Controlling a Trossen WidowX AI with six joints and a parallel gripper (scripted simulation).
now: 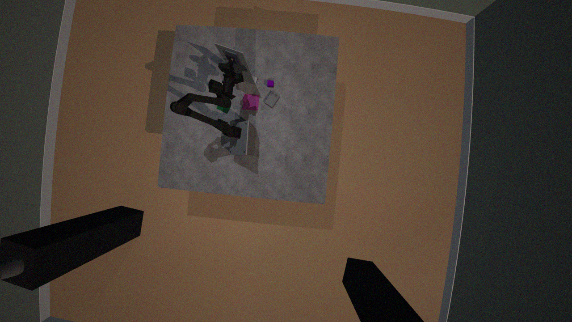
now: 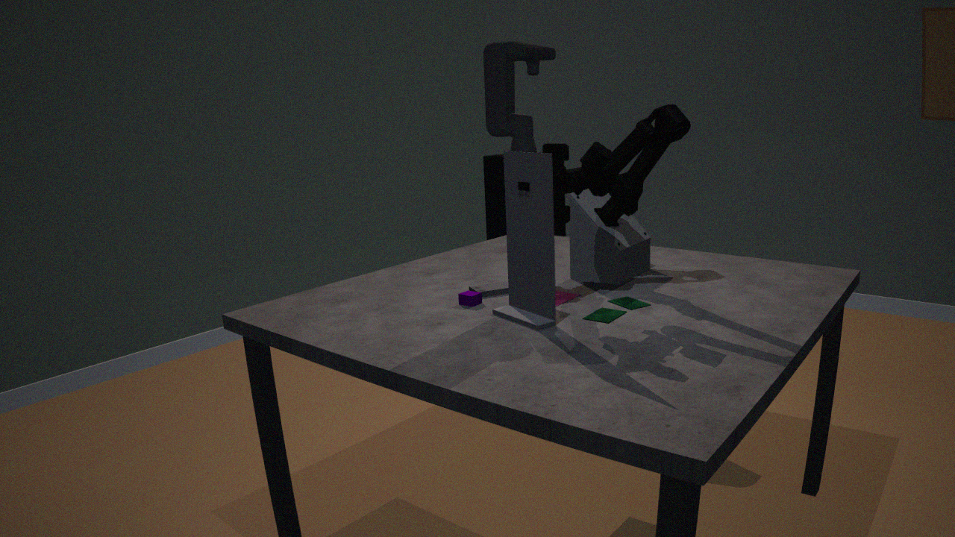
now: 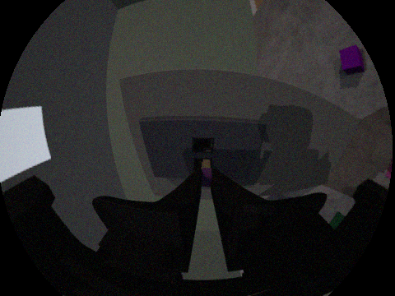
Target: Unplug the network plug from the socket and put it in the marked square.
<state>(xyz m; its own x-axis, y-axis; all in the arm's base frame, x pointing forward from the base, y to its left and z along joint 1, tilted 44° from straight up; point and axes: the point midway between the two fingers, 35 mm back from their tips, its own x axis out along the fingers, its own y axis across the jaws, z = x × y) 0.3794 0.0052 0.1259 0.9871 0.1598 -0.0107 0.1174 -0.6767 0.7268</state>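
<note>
The upright grey panel (image 1: 239, 55) (image 2: 530, 247) (image 3: 164, 92) has a dark open socket (image 3: 203, 144). Just below it in the wrist view is the small purple plug (image 3: 206, 177) with a tan part (image 3: 206, 164) at its panel end. My gripper (image 3: 206, 173) (image 1: 231, 61) is at the panel face, with its narrow fingertips shut on the plug's sides. The fingers hide the plug's near end, and how far it sits in its socket cannot be told. In the exterior view the panel hides the fingertips. A pink square (image 1: 250, 102) (image 2: 566, 297) lies flat on the table.
A purple cube (image 1: 270, 83) (image 2: 470, 298) (image 3: 351, 59) and a grey rectangular outline (image 1: 277, 103) lie beyond the pink square. Green patches (image 2: 604, 314) (image 2: 629, 303) lie near the panel foot. The arm base (image 2: 621, 256) stands behind. A grey post with an overhanging arm (image 2: 499, 93) shows above the panel.
</note>
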